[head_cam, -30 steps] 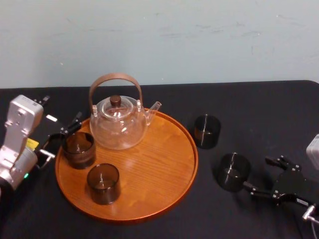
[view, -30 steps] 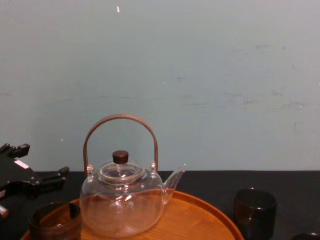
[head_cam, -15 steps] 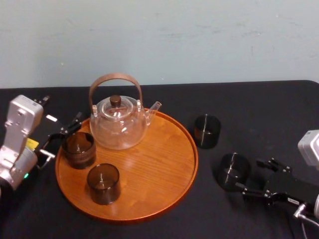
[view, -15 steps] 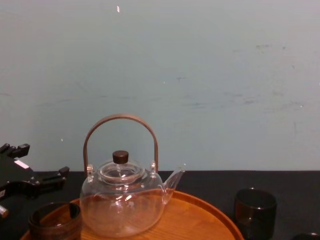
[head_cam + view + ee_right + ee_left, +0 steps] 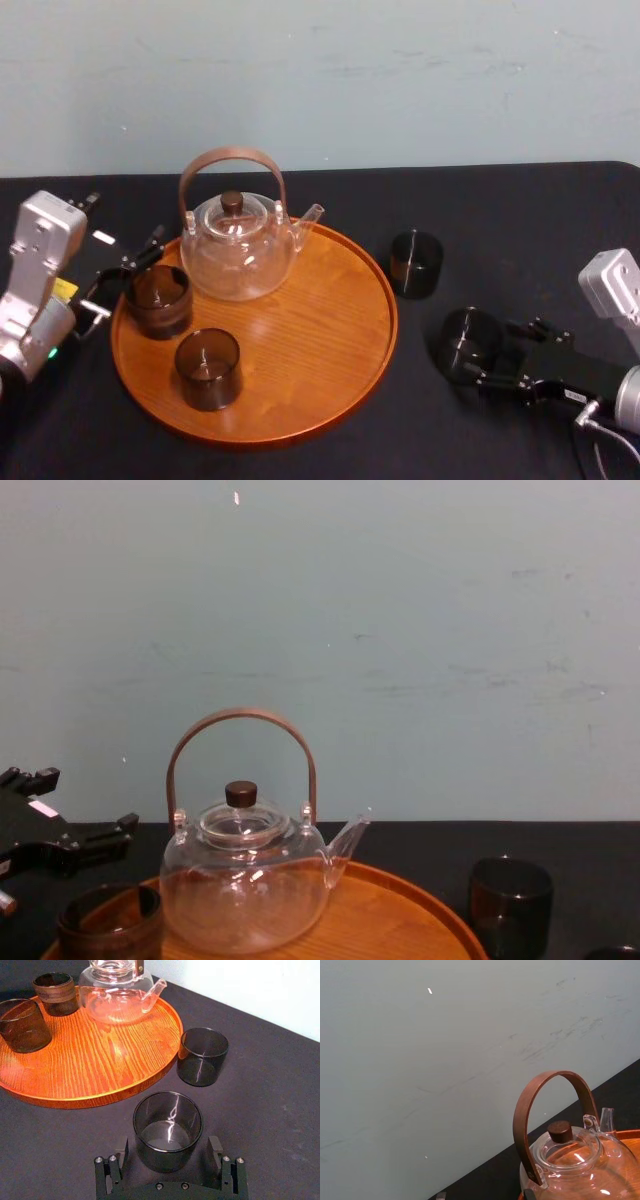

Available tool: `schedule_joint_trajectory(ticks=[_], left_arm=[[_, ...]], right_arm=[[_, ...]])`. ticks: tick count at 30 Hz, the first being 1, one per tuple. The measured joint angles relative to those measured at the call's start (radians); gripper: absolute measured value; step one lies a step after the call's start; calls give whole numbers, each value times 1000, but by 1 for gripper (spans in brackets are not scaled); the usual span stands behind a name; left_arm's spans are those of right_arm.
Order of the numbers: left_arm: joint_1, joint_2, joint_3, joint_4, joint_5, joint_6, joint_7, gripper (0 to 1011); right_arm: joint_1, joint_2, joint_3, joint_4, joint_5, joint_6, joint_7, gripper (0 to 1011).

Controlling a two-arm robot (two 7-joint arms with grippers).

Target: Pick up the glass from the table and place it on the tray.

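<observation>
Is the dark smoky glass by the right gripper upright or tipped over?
Upright: the dark smoky glass stands on the black cloth table, open rim up.

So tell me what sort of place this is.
Probably a robot test bench staged for tea: a table under black cloth against a bare wall, a wooden tray with a glass teapot, the left gripper beside the tray, the right gripper open around a dark glass.

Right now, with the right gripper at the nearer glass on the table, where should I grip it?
Best grip the nearer glass by its straight side wall at mid-height, coming in level from the side away from the tray. It stands upright, a plain cylinder without a handle, and the open right gripper flanks it.
</observation>
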Motion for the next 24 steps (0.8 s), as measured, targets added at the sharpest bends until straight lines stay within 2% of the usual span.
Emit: schedule_joint_trajectory(ticks=[8,24], left_arm=[[0,0,0,0,0,0,0,1001],[0,0,0,0,0,0,0,1001]], right_arm=[[40,-13,-23,26,-6,24,4,1003],[123,-46,-64,88,-27,36,15,1002]])
